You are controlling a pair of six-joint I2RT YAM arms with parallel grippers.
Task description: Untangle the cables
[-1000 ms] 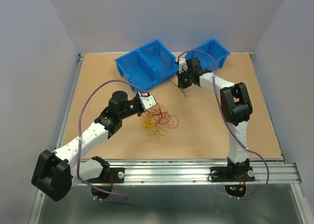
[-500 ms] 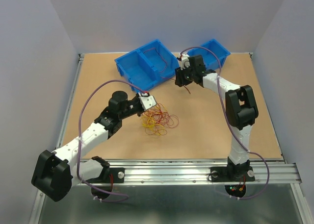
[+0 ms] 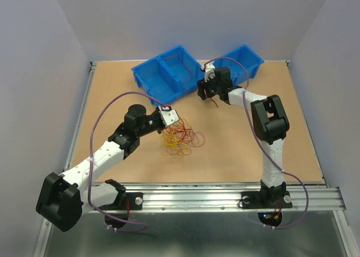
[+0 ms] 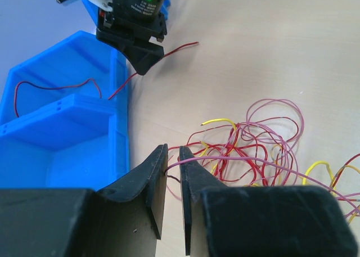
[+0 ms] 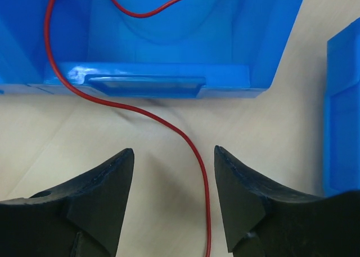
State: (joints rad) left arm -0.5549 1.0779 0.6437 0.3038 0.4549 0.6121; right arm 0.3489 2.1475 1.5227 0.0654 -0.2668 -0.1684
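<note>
Tangle of cables (image 3: 181, 138) lies unmoved on the counter (image 3: 236, 150), left hand (image 4: 172, 156) apparently clenched on one strand, though the view is tight. Beyond, right hand (image 5: 173, 150) has reached the blue bin (image 5: 169, 80), fingers spread, red strand (image 5: 204, 184) trailing inside: likely one wire freed.

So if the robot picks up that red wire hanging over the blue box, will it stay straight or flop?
Probably flop: the red wire bends and drapes over the wall of the blue box. It looks very thin, so it is likely light. Being thin and smooth-looking, it might slip through the open right gripper unless pinched firmly.
</note>
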